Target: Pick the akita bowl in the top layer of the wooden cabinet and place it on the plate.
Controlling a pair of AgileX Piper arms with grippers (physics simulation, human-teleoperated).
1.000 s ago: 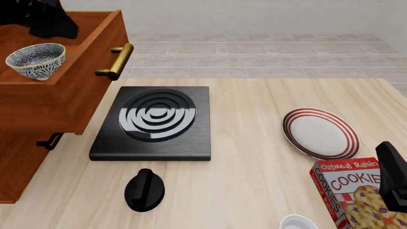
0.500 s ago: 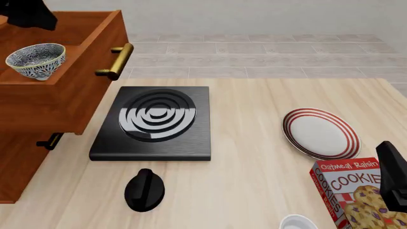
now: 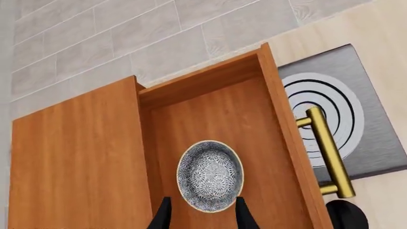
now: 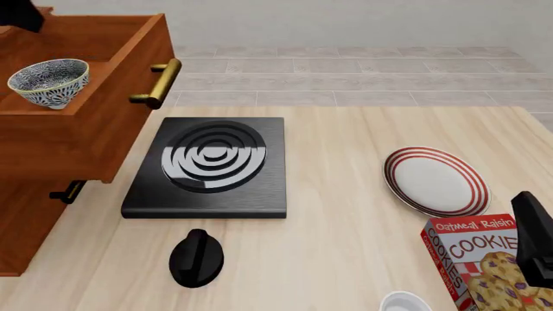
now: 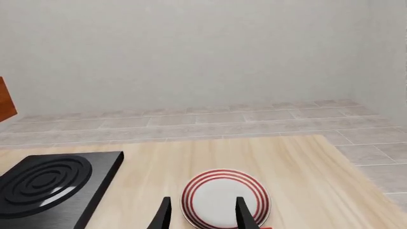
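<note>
Nearest, a small white round object (image 4: 405, 303) is cut off at the front view's edge. Beside it, the box (image 4: 484, 262) reads "Oatmeal Raisin COOKIES", partly hidden by the right arm. Both the right pincer (image 5: 200, 212) and the left pincer (image 3: 201, 214) are spread wide, empty. The plate (image 4: 437, 181) lies beyond. The akita bowl (image 4: 49, 82) sits in the top layer (image 4: 103, 123), pulled out.

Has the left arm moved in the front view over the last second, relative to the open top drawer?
Yes. The left arm has pulled toward the upper-left corner, away from the top layer; only a sliver shows now. The akita bowl sits where it was.
</note>
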